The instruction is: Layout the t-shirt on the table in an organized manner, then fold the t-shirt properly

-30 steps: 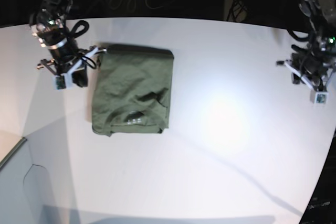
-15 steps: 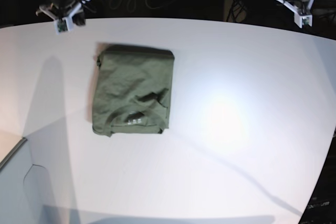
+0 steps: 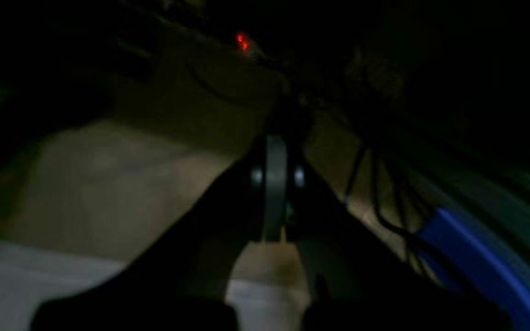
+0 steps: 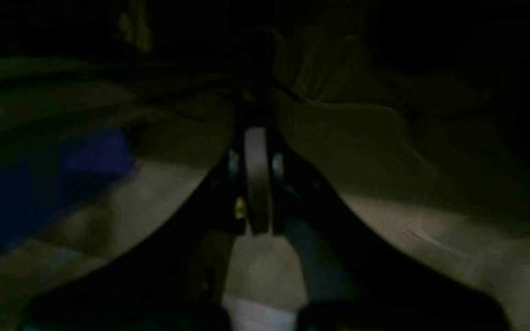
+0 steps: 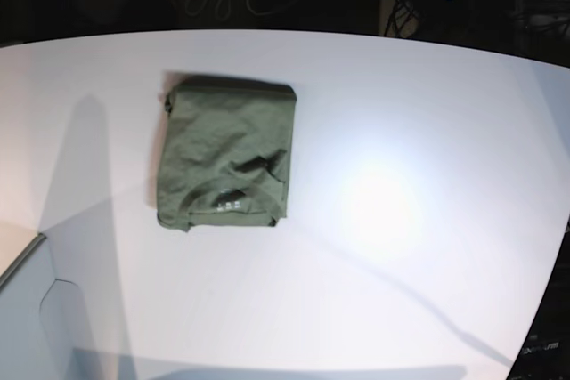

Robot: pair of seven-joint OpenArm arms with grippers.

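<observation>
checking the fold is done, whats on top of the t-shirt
Nothing rests on the t-shirt; it lies folded on the table, small white mark facing up. The layers beneath the top fold are covered.

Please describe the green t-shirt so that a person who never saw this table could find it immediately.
Start from the large white table that fills the base view. On its left half lies the t-shirt, olive green, folded into a compact rectangle. It is the only dark thing lying on the white surface, and it carries a small white printed mark near its front edge.
</observation>
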